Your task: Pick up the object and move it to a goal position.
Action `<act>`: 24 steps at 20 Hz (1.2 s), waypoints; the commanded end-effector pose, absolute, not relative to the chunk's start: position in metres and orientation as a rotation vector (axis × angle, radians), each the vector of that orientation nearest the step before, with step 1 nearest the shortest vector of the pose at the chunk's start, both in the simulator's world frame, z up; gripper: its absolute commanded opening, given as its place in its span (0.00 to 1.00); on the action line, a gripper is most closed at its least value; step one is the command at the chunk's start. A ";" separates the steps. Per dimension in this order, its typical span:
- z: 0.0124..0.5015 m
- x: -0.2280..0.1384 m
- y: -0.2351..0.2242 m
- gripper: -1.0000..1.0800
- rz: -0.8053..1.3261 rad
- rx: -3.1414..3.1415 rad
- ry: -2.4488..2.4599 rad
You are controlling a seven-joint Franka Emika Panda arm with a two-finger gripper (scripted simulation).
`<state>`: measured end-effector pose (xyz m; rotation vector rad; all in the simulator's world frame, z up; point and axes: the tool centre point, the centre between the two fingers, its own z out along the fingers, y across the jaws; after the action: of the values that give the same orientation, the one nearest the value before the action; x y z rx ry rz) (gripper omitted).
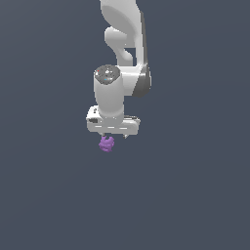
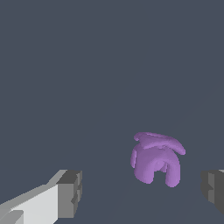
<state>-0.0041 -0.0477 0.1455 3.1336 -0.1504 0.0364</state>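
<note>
With its fingers spread wide, the gripper [image 2: 141, 192] hangs over the purple object [image 2: 155, 161], which lies between the pads but nearer to one, so it should probably centre itself before descending and closing.

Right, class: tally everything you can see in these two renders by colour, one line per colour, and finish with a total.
Purple: 1, the lumpy object, lying between the open fingers.
White and grey: 1, the robot arm with its end effector.
Total: 2
</note>
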 end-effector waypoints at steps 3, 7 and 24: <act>0.112 -0.017 -0.075 0.96 0.014 3.128 -0.288; 0.095 -0.025 -0.089 0.96 0.004 3.121 -0.362; 0.050 -0.029 -0.093 0.96 0.000 3.118 -0.385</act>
<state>-0.0292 -0.0933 0.0566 3.1178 -0.3839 -0.0010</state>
